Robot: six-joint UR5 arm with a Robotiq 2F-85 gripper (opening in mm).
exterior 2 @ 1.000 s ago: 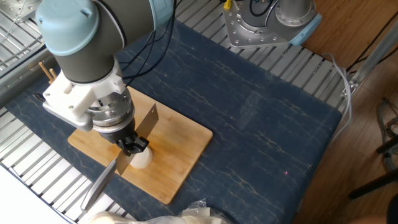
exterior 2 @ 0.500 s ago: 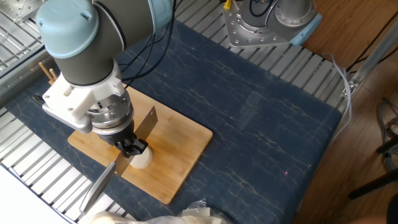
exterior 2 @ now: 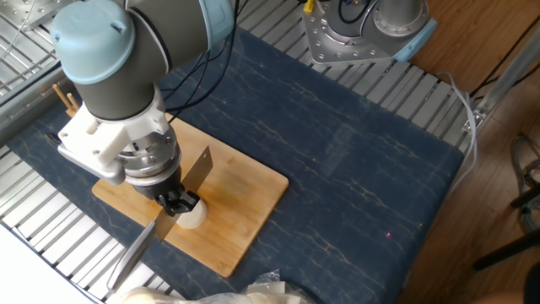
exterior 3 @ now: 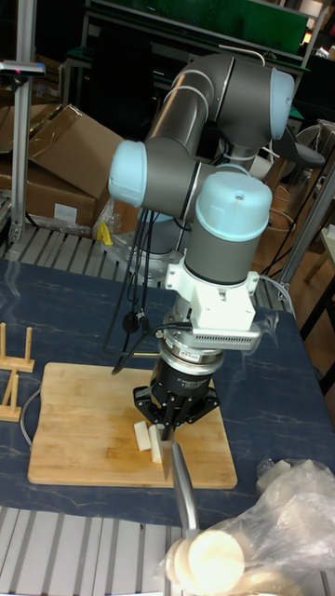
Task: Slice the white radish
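Barely any change from a second ago: the arm has shifted a touch toward the near-left of the wooden board (exterior 2: 236, 198); the knife (exterior 2: 169, 211) keeps the same slant, and the white radish (exterior 2: 193, 216) lies where it did.

Edges and room: the board sits on a dark blue mat (exterior 2: 354, 169) over the slatted bench (exterior 2: 51, 228); the board's right half is bare wood, with open mat beyond it to the right; the knife handle (exterior 3: 183, 484) reaches past the board's near edge, over the mat and toward the bench slats; a small wooden rack (exterior 3: 13, 377) stands at the board's left end; a crumpled clear plastic wrap (exterior 3: 279, 521) lies at the near-right corner, apart from the board; the arm's own metal base (exterior 2: 363, 34) stands at the far side of the mat.

Jaws: the gripper (exterior 2: 175, 201) points down over the board's near-left part, jaws clamped on the knife near where blade meets handle; blade runs edge-down across the radish, touching it; in the tall fixed view pale radish pieces (exterior 3: 147, 438) show just left of the blade on the board, right under the gripper.
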